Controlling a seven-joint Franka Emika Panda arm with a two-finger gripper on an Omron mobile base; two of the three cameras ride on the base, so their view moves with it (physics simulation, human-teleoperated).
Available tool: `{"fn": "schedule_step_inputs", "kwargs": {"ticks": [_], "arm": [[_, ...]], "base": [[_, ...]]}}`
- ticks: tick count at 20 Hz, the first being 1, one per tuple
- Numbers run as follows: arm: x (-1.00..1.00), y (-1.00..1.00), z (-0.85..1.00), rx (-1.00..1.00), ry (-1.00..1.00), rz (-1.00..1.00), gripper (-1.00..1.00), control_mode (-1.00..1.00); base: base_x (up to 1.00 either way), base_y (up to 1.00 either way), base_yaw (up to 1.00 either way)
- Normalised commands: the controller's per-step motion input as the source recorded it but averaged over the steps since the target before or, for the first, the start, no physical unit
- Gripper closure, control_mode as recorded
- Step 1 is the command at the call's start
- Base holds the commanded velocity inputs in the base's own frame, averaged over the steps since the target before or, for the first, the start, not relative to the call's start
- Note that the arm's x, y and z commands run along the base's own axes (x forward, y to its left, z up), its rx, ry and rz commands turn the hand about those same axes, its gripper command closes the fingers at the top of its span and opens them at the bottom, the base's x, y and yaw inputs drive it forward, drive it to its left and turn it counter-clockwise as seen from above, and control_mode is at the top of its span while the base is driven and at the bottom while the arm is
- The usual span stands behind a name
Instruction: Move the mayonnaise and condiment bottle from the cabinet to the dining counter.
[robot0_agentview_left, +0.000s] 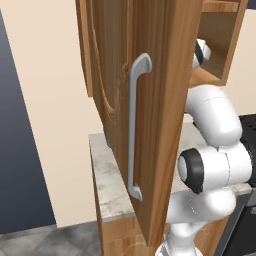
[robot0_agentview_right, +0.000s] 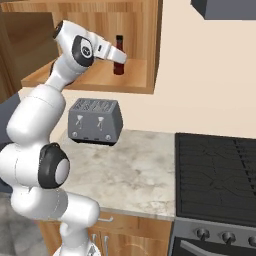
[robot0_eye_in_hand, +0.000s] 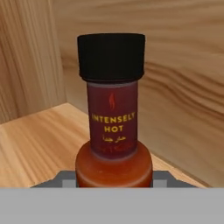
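1. Gripper (robot0_agentview_right: 116, 54) is closing around the condiment bottle (robot0_agentview_right: 119, 55) on the cabinet (robot0_agentview_right: 100, 80) shelf, right base view.
2. Hand view: condiment bottle (robot0_eye_in_hand: 113, 118) is sitting upright between the jaws; next, lifting clear calls for a firm squeeze.
3. Left base view: cabinet (robot0_agentview_left: 150, 115) door is standing open.

The left base view looked forward from behind the arm, close against the open cabinet (robot0_agentview_left: 150, 100) door. The right base view looked forward and down at the toaster (robot0_agentview_right: 95, 121) and the stove at 3 o'clock. Both shared the shelf. The hand view sat very near the condiment bottle (robot0_eye_in_hand: 113, 118).
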Motion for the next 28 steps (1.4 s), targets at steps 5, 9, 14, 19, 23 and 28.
{"fn": "schedule_step_inputs", "kwargs": {"ticks": [5, 9, 14, 19, 23, 28], "arm": [[-0.97, 0.02, 0.00, 0.00, -0.20, 0.21, 1.00, -1.00], [-1.00, 0.00, 0.19, 0.00, -0.13, 0.20, 1.00, -1.00], [-1.00, 0.00, 0.25, -0.05, -0.01, 0.26, 1.00, -1.00], [-1.00, 0.07, 0.02, -0.14, 0.00, 0.41, 1.00, -1.00], [-1.00, 0.09, 0.00, -0.15, 0.00, 0.46, 1.00, -1.00], [-0.96, 0.11, 0.02, -0.09, 0.00, 0.30, 1.00, -1.00]], "base": [[0.00, 0.00, 0.00], [0.00, 0.00, 0.00], [0.00, 0.00, 0.00], [0.00, 0.00, 0.00], [0.00, 0.00, 0.00], [0.00, 0.00, 0.00]]}}
